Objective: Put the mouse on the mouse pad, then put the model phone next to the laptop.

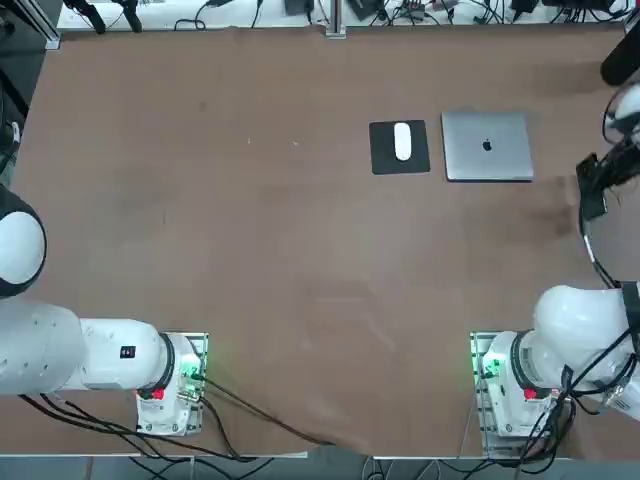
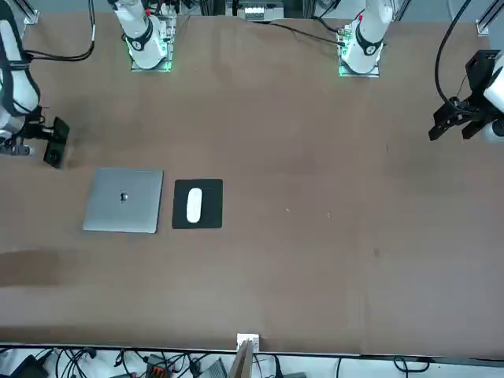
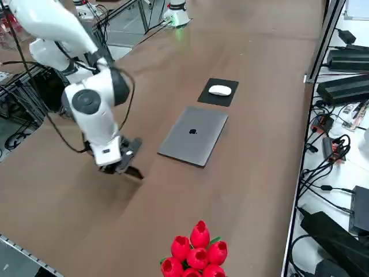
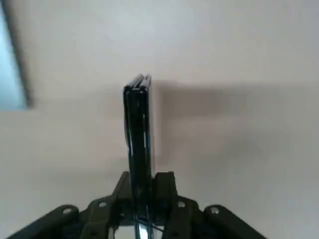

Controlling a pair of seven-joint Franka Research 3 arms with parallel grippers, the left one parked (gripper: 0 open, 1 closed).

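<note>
The white mouse (image 1: pixel 402 140) lies on the black mouse pad (image 1: pixel 385 160), which sits just left of the closed silver laptop (image 1: pixel 487 145) in the top view. My right gripper (image 4: pixel 144 199) is shut on the model phone (image 4: pixel 138 144), a slim dark slab held edge-on between the fingers (image 4: pixel 164 186). The gripper (image 3: pixel 124 158) hangs low over the table at the far right, to the right of the laptop (image 3: pixel 193 135) and a little nearer my base, with the phone's lower end (image 3: pixel 134 172) close to the brown tabletop. In the front view the gripper (image 2: pixel 53 150) is left of the laptop (image 2: pixel 124 199).
A bunch of red tulips (image 3: pixel 196 251) stands near the table's right edge beyond the gripper. Cables and black equipment (image 3: pixel 346 86) lie off the far side of the table. The table's right edge (image 1: pixel 625 260) is close to the gripper.
</note>
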